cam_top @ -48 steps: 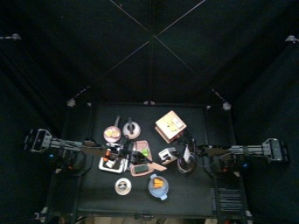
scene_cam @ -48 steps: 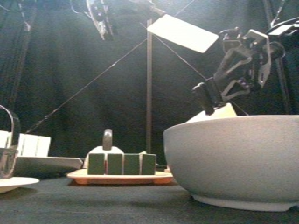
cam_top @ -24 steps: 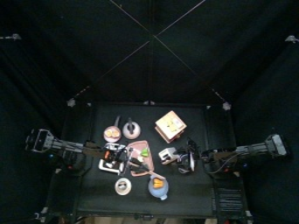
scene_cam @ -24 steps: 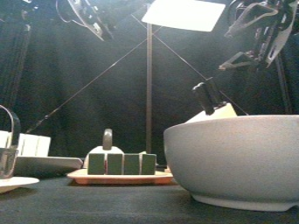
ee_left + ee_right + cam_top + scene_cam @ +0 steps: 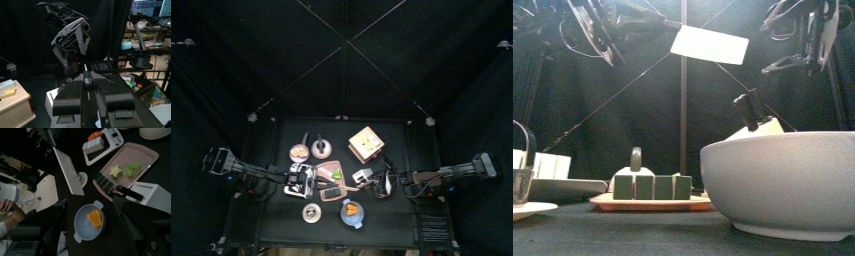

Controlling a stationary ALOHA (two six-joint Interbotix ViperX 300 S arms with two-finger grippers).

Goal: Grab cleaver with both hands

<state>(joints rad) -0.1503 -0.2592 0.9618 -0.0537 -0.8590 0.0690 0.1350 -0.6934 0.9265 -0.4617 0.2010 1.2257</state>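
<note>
Cleaver (image 5: 710,44) up in the air, well above the table, between the two arms in the front view; pale blade face-on there, slightly tilted, nothing beneath it but dark curtain. In the right wrist view, same blade (image 5: 69,170) seen as a long grey slab slanting over the table's things, handle end lost in the dark at the picture's edge. Left gripper (image 5: 87,87) pressed together on a thin dark bar that runs up between its jaws, apparently the cleaver seen edge-on; blade itself not readable in that view. Right gripper (image 5: 90,203) spread wide, pinching nothing, apart from the cleaver; also visible facing the left wrist camera, jaws parted, hanging against the curtain. In the front view, left arm (image 5: 587,30) high on the left side, right arm (image 5: 810,35) high on the right side, cleaver nearer the middle, held by the left gripper. Below the right gripper: small bowl (image 5: 83,225) with orange sticks inside; pink tray (image 5: 143,158) carrying green pieces; white block (image 5: 152,193) with a black handle lying against it, just beside the tray. Near the front camera: large white bowl (image 5: 780,185) with a dark-handled tool (image 5: 751,110) rising behind its rim; low tray of green blocks (image 5: 647,187) left of it.
</note>
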